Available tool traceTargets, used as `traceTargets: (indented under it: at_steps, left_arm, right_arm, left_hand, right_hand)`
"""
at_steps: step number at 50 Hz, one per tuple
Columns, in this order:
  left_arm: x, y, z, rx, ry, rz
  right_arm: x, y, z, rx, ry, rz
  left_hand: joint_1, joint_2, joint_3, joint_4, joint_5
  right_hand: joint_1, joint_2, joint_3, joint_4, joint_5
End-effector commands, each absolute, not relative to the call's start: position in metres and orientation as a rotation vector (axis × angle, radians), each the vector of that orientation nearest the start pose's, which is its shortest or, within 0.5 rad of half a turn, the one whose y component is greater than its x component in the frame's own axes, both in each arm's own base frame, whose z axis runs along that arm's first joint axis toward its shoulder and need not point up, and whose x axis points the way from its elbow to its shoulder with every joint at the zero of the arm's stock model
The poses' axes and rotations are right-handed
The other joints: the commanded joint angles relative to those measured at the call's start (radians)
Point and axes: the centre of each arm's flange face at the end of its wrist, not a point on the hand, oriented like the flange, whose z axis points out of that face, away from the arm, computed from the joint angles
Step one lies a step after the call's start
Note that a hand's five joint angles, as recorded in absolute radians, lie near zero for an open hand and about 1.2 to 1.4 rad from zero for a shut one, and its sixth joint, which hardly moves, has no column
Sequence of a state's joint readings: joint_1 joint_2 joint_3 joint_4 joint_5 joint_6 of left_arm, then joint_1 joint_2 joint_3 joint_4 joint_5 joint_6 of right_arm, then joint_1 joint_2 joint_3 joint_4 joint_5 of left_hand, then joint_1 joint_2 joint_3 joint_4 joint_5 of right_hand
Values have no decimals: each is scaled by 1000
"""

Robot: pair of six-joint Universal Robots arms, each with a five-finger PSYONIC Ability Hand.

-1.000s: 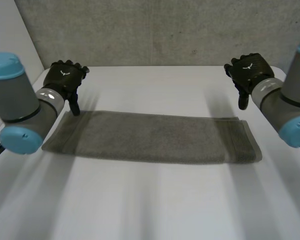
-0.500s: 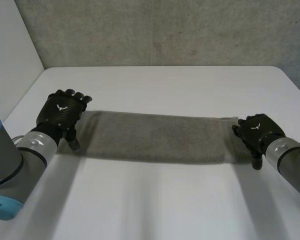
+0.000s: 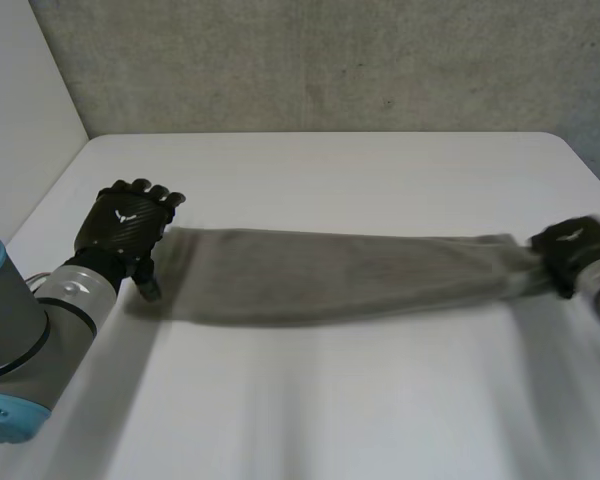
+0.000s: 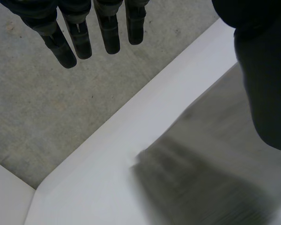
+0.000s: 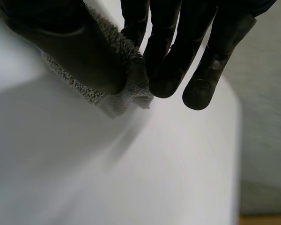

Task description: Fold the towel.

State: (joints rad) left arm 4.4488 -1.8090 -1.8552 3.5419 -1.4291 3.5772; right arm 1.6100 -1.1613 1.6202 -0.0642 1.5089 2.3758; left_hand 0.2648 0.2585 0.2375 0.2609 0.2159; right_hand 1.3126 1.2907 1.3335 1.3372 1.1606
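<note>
A grey towel (image 3: pixel 330 275) lies folded into a long strip across the white table (image 3: pixel 320 410). My left hand (image 3: pixel 125 225) hovers at the strip's left end, open, with its fingers (image 4: pixel 79 37) straight and the towel (image 4: pixel 210 178) under its thumb side. My right hand (image 3: pixel 572 248) is at the strip's right end, near the table's right edge. In the right wrist view its fingers (image 5: pixel 171 61) and thumb pinch the towel's end (image 5: pixel 131 91), which is bunched between them. The strip looks pulled taut toward the right hand.
A grey concrete wall (image 3: pixel 310 60) stands behind the table's far edge. The table's front half (image 3: pixel 310 420) is bare white surface. A lighter wall panel (image 3: pixel 20 110) stands at the left.
My right hand came down on the towel's right end, shut on it and drew it to the right, stretching the strip. My left hand moved to the left end and stayed open.
</note>
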Motion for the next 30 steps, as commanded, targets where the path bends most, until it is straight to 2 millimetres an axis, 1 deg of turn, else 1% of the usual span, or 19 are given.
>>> traceTargets:
  at_steps: [1, 4, 7, 9, 10, 11, 12, 14, 15, 17, 18, 20, 21, 22, 23, 26, 27, 29, 30]
  left_arm:
    - [-221, -273, 190, 931, 2138, -2087]
    - [-221, -273, 191, 930, 2137, -2088]
    - [-221, -272, 191, 930, 2135, -2090]
    - [-221, -272, 191, 932, 2135, -2091]
    - [-221, -272, 191, 932, 2135, -2091]
    - [-221, -273, 191, 930, 2137, -2088]
    - [-221, -273, 191, 930, 2137, -2088]
    - [-221, -273, 191, 930, 2137, -2088]
    - [-221, -273, 191, 930, 2137, -2088]
    - [-221, -273, 191, 928, 2135, -2089]
    - [-221, -273, 191, 928, 2135, -2089]
    - [-221, -273, 191, 928, 2135, -2089]
    - [-221, -273, 191, 928, 2135, -2089]
    - [-221, -273, 191, 928, 2135, -2089]
    - [-221, -273, 191, 928, 2135, -2089]
    - [-221, -273, 191, 928, 2135, -2089]
    - [-221, -273, 191, 928, 2135, -2089]
    - [-221, -273, 191, 928, 2137, -2088]
    - [-221, -273, 191, 928, 2137, -2088]
  right_arm:
    - [77, -365, 214, -1235, 2854, -2113]
    - [70, -372, 224, -1244, 2862, -2162]
    - [86, -381, 240, -1287, 2766, -2261]
    - [132, -382, 254, -1376, 2572, -2354]
    - [132, -382, 254, -1376, 2571, -2355]
    - [157, -378, 261, -1411, 2469, -2390]
    - [157, -378, 261, -1412, 2468, -2390]
    - [209, -363, 271, -1470, 2263, -2426]
    - [209, -363, 271, -1470, 2262, -2426]
    - [266, -336, 275, -1539, 2038, -2423]
    - [266, -336, 275, -1540, 2037, -2423]
    - [322, -296, 267, -1640, 1832, -2350]
    - [322, -296, 267, -1640, 1831, -2350]
    - [344, -275, 259, -1687, 1748, -2302]
    - [345, -275, 259, -1687, 1747, -2301]
    - [386, -228, 222, -1823, 1624, -2136]
    - [386, -228, 222, -1823, 1624, -2136]
    - [397, -214, 194, -1892, 1621, -2033]
    - [397, -214, 194, -1893, 1621, -2032]
  left_hand:
    - [-89, -83, -62, -86, -215]
    - [-89, -83, -62, -86, -215]
    - [-89, -83, -62, -86, -215]
    - [-89, -83, -62, -86, -215]
    - [-89, -83, -62, -86, -215]
    - [-89, -83, -62, -86, -215]
    - [-89, -83, -62, -86, -215]
    - [-89, -83, -62, -86, -215]
    - [-89, -83, -62, -86, -215]
    - [-89, -83, -62, -86, -215]
    - [-89, -83, -62, -86, -215]
    - [-89, -83, -62, -86, -215]
    - [-89, -83, -62, -86, -215]
    - [-89, -83, -62, -86, -215]
    - [-89, -83, -62, -86, -215]
    - [-89, -83, -62, -86, -215]
    - [-89, -83, -62, -86, -215]
    - [-89, -83, -62, -86, -215]
    - [-89, -83, -62, -86, -215]
  right_hand:
    - [84, 106, 63, 59, 61]
    - [84, 106, 63, 59, 61]
    - [84, 106, 63, 59, 61]
    - [84, 106, 63, 59, 61]
    - [84, 106, 63, 59, 61]
    - [84, 106, 63, 59, 61]
    - [84, 106, 63, 59, 61]
    - [84, 106, 63, 59, 61]
    - [84, 106, 63, 59, 61]
    - [84, 106, 63, 59, 61]
    - [84, 106, 63, 59, 61]
    - [84, 106, 63, 59, 61]
    - [84, 106, 63, 59, 61]
    - [84, 106, 63, 59, 61]
    - [84, 106, 63, 59, 61]
    - [84, 106, 63, 59, 61]
    - [84, 106, 63, 59, 61]
    - [84, 106, 63, 59, 61]
    - [84, 106, 63, 59, 61]
